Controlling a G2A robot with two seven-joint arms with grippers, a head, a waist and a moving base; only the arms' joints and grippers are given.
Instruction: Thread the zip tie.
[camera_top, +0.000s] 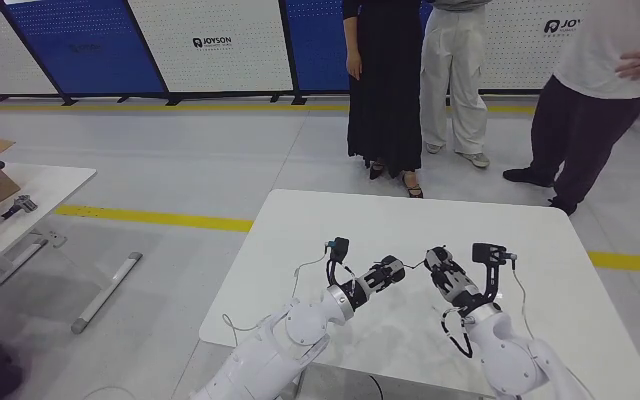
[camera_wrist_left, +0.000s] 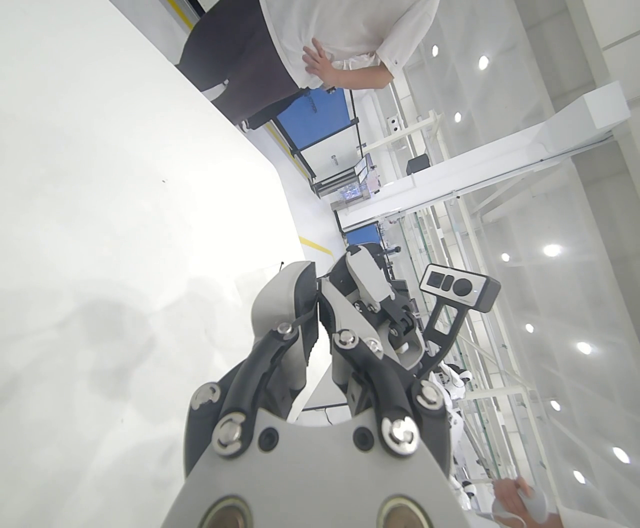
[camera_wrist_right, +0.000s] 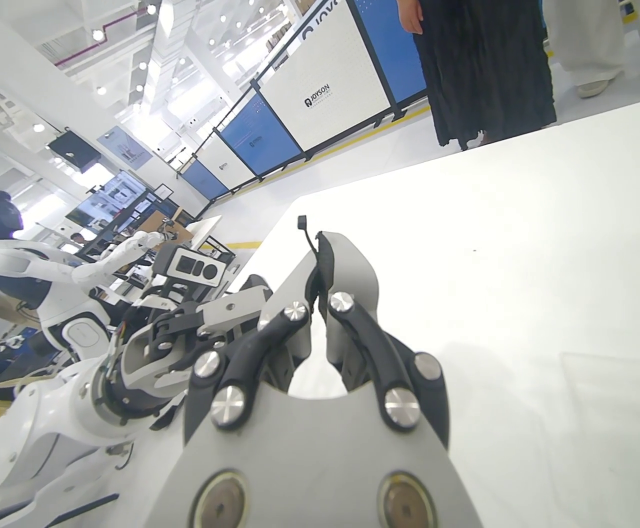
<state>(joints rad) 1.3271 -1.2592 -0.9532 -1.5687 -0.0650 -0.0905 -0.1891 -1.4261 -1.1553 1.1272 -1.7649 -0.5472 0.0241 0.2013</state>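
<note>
Over the white table (camera_top: 520, 215), holds both arms tip to tip. Has the right gripper (camera_wrist_right: 320, 260) clenched on the zip tie (camera_wrist_right: 302, 222), head poking past the fingertips. Has the left gripper (camera_wrist_left: 316, 292) clenched too, seemingly on the thin tail. Could miss the head's tiny slot through slight misalignment; could buckle the strap if pushed askew.

The grey-and-black two-fingered left gripper (camera_wrist_left: 316, 295) is clamping a thin black plastic zip tie (camera_wrist_left: 299, 320), with its tips facing the matching right gripper (camera_wrist_right: 320, 257) just ahead. The right gripper is pinching the tie's head end, which is poking past its fingertips.
</note>
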